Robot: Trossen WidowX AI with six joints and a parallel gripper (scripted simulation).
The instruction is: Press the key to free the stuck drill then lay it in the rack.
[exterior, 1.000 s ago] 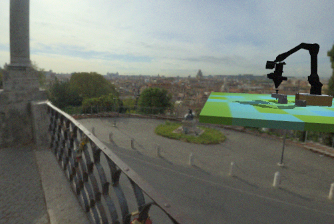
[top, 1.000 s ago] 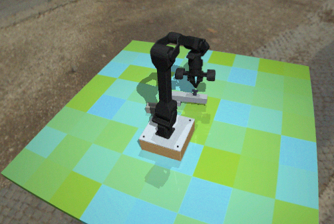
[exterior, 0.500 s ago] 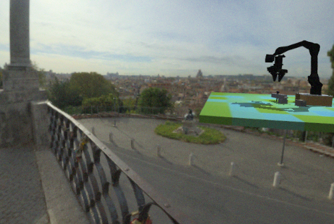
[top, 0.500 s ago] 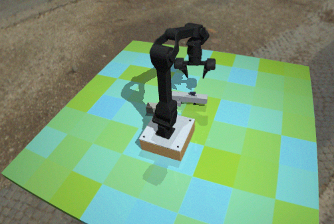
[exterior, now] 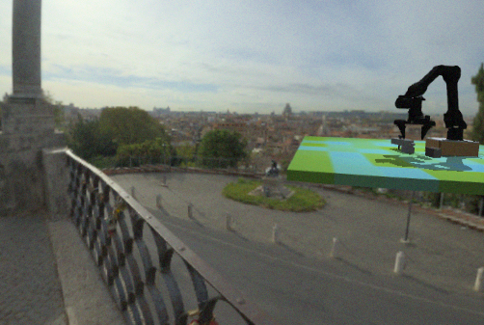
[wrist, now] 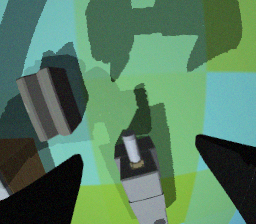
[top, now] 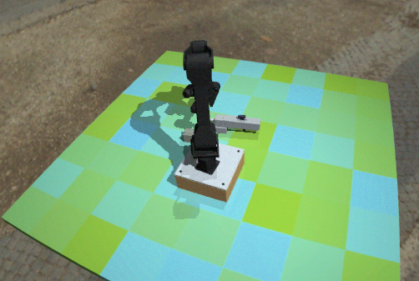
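Note:
The long grey holder (top: 244, 124) (exterior: 408, 148) (wrist: 144, 189) lies on the checkered top. The small dark key (top: 241, 117) (wrist: 160, 221) sits on its upper face. In the wrist view the silver shank of the drill (wrist: 131, 145) shows at the holder's dark end, with a brass-coloured ring at its base. My gripper (exterior: 413, 137) (wrist: 139, 151) is open and empty above this end, one finger to each side of the shank. The arm hides its fingertips in the top view. The rack (top: 187, 135) (exterior: 433, 151) (wrist: 50, 104), a grooved grey block, is empty and partly hidden in the top view.
The arm's base (top: 231, 158) (exterior: 453, 148) (wrist: 23, 150), a brown block with a white top, is close to the rack and the holder. A low pale grey piece (top: 221, 130) shows beside the holder in the top view.

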